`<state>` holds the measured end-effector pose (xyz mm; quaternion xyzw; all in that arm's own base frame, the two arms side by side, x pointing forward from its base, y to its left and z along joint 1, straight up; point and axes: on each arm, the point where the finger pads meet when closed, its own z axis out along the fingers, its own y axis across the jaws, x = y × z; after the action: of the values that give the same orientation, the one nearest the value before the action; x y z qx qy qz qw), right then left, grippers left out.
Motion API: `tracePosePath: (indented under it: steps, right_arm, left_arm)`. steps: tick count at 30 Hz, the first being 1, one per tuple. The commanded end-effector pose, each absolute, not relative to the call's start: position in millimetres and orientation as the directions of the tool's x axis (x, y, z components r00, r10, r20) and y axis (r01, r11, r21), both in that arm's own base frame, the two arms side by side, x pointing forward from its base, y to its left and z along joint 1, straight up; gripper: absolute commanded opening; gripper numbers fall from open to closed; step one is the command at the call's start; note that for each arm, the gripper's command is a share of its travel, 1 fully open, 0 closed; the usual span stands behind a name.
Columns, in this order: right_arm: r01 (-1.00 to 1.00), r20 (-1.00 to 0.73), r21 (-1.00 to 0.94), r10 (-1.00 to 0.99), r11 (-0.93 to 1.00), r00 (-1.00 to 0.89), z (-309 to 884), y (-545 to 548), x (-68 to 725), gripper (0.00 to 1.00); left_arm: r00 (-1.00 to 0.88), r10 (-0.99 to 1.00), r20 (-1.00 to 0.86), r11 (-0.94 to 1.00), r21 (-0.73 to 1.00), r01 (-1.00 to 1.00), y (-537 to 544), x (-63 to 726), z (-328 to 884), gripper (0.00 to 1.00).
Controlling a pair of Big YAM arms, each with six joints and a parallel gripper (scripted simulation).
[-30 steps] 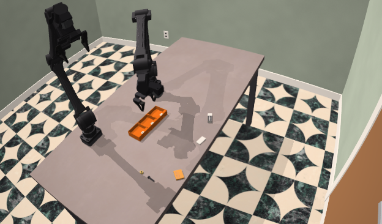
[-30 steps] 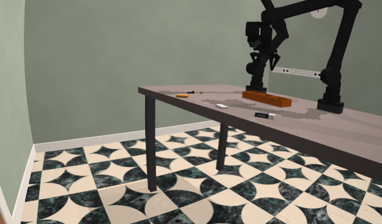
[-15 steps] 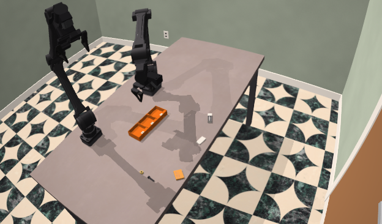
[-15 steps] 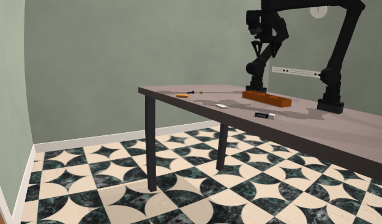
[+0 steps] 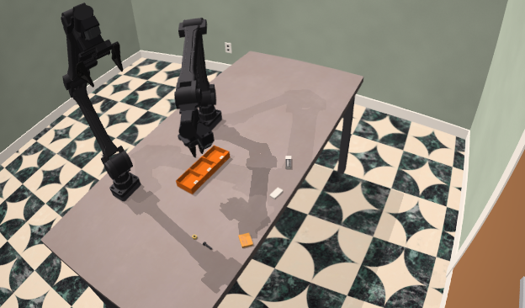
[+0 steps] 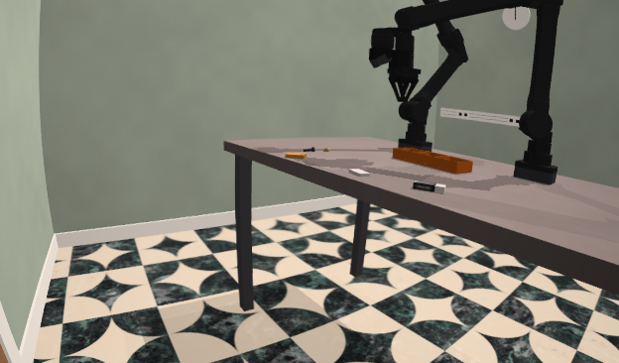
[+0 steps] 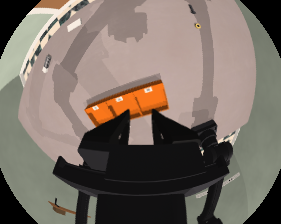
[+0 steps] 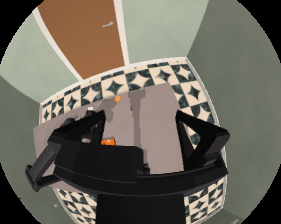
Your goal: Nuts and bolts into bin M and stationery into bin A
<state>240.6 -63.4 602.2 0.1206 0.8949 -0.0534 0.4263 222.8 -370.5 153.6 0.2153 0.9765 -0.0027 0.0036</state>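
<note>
My left gripper point(image 5: 198, 154) point(image 6: 403, 100) point(image 7: 140, 113) had its fingers partly parted, with nothing between them, above the table beside the orange bins point(image 5: 184, 188) point(image 6: 432, 161) point(image 7: 126, 104) point(image 8: 108, 142), joined in a row of three (labels too small for me to read). My raised right gripper point(image 5: 107, 78) point(image 8: 140, 114) was spread wide and held nothing. Farther out, the brassy, ring-shaped nut point(image 5: 194, 236) point(image 6: 326, 150) point(image 7: 198, 26) lay near the slim, dark bolt point(image 5: 207, 245) point(image 6: 309, 149) point(image 7: 192, 9), both outside the bins.
</note>
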Motion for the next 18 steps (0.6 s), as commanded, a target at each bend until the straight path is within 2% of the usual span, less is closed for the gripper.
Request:
tracePosePath:
  steps: [1, 18]
  right_arm:
    - [0.259, -0.775, 0.0, 0.163, 0.966, -0.61, 602.9, -63.4, 235.0, 1.0]
    - [0.259, -0.775, 0.0, 0.163, 0.966, -0.61, 602.9, -63.4, 235.0, 1.0]
  left_arm:
    - [-0.876, 0.481, -0.05, 0.875, -0.032, 0.482, -414.9, 239.2, 157.0, 0.3]
    - [-0.887, 0.462, -0.026, 0.886, -0.019, 0.463, -516.0, 278.3, 104.1, 0.3]
